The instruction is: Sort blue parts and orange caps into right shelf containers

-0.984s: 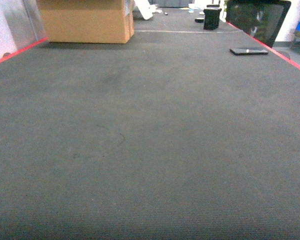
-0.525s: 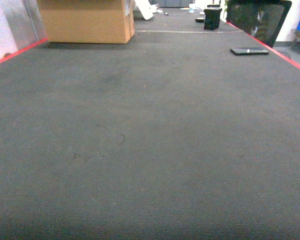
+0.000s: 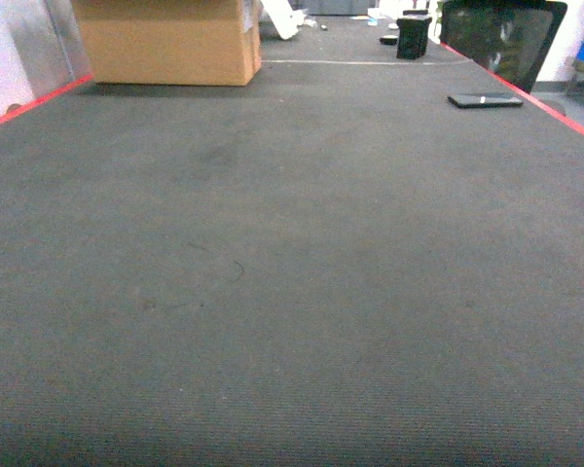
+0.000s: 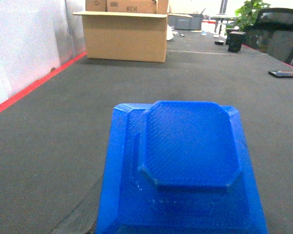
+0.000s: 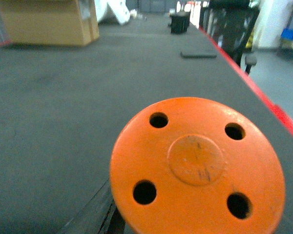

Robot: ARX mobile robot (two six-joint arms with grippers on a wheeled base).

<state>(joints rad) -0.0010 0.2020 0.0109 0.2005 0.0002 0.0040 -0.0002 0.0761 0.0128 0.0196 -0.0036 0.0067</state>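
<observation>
Dark ribbed carpet floor fills the head view; neither arm shows there, a shelf with blue crates at the top right corner. Cardboard box at 11 o'clock, black office chair at 1 o'clock, flat black slab just below the chair.

Left wrist view: blue part fills the lower frame at 6 o'clock, matte textured plastic, stepped octagonal top. Right wrist view: orange cap, smooth round disc, four holes. Each looks carried, but jaws hidden, can't confirm grip. Can't tell which containers are the target, so heading to them unknown.

Dark carpet floor: cardboard box, flat black slab.
</observation>
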